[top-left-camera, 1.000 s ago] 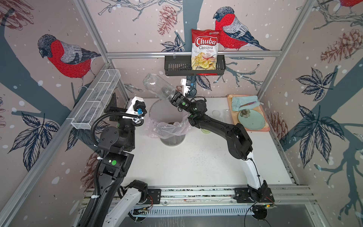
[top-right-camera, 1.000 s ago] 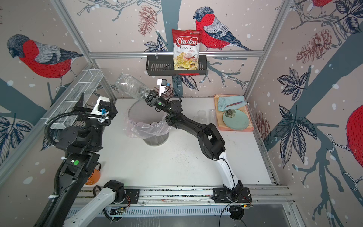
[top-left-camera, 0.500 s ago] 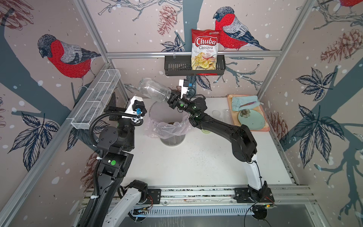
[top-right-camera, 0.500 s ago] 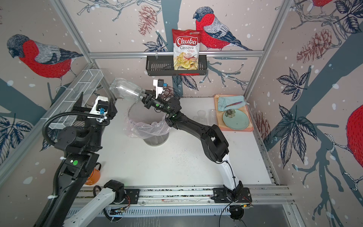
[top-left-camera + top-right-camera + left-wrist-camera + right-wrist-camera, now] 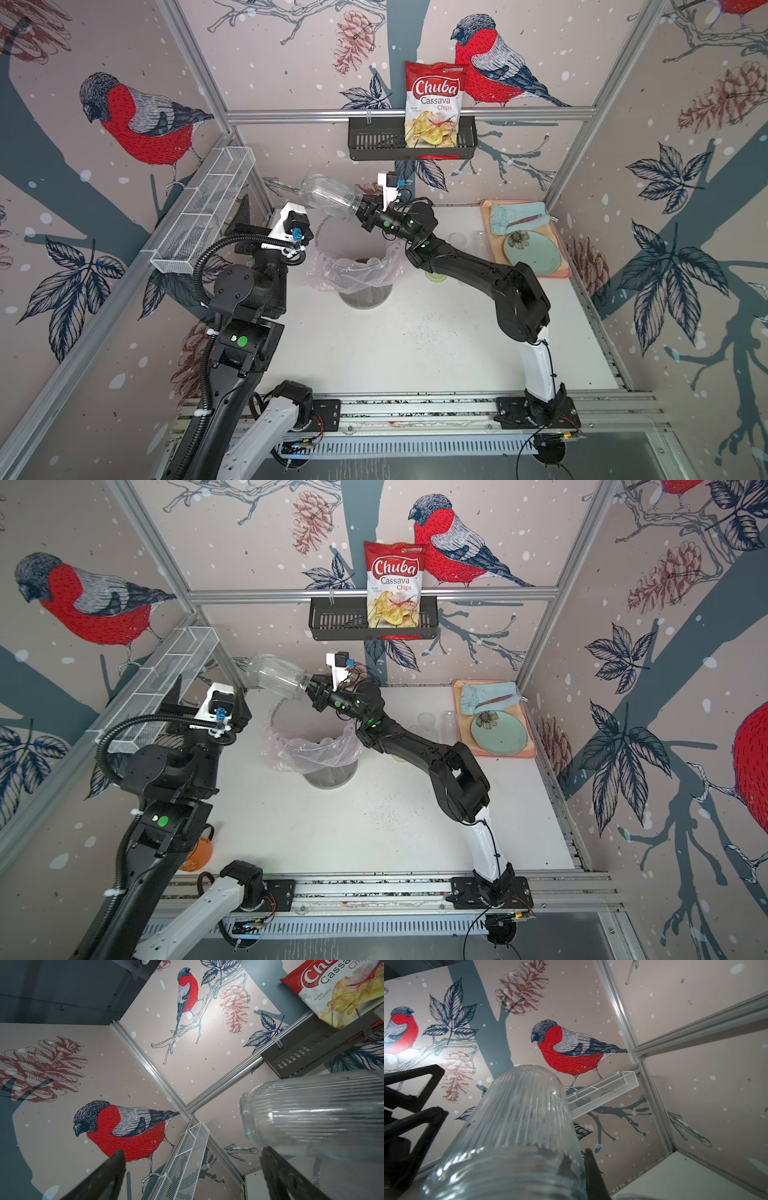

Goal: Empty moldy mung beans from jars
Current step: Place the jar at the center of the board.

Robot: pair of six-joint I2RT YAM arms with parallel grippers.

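Right claw (image 5: 362, 208) pinches ribbed glass jar (image 5: 330, 198) at its mouth end, base aimed up-left toward back corner, over bin (image 5: 365, 297) far rim; left claw (image 5: 192, 1151) spread nearby.

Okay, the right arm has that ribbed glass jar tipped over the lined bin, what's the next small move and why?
Probably turn the ribbed jar upright and draw it away from the bin: the right end effector grips its neck, base raised, and the glass looks empty.

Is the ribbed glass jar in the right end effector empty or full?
Empty: the ribbed jar is clear glass throughout in both wrist views, no green grains inside.
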